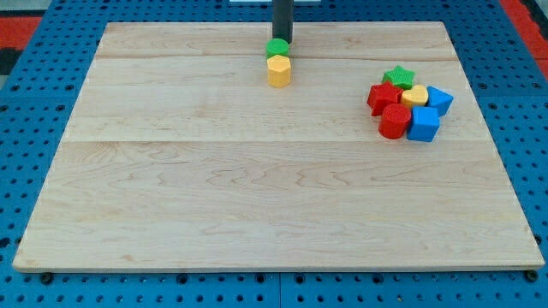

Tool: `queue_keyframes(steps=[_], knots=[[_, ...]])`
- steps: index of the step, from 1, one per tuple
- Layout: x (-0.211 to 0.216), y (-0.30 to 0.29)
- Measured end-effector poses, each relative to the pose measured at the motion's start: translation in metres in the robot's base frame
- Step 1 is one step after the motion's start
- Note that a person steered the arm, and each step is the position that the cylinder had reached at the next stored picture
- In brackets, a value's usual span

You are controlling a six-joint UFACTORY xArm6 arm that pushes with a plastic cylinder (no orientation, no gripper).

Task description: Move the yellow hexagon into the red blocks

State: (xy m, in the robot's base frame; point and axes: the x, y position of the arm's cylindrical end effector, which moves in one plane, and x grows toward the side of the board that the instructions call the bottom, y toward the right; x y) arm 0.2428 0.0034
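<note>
The yellow hexagon [279, 70] sits near the view's top centre of the wooden board [214, 188]. A green round block [276, 47] touches its top side. My tip [282, 42] stands just above the green block, at the view's top. Two red blocks lie in a cluster at the view's right: a red star-like block [383, 97] and a red cylinder [395, 121]. They are well to the right of the yellow hexagon.
In the same cluster are a green star [398, 77], a yellow heart-like block [415, 95], a blue block [440, 100] and a blue cube [423, 124]. A blue pegboard [34, 171] surrounds the board.
</note>
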Motion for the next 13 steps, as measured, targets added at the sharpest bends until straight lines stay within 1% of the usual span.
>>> queue_keyframes(steps=[1, 4, 5, 6, 8, 9, 10, 11, 12, 13], knots=[[0.019, -0.011], [0.121, -0.009], [0.122, 0.020], [0.145, 0.029], [0.185, 0.030], [0.195, 0.047], [0.179, 0.081], [0.167, 0.096], [0.167, 0.075], [0.158, 0.051]])
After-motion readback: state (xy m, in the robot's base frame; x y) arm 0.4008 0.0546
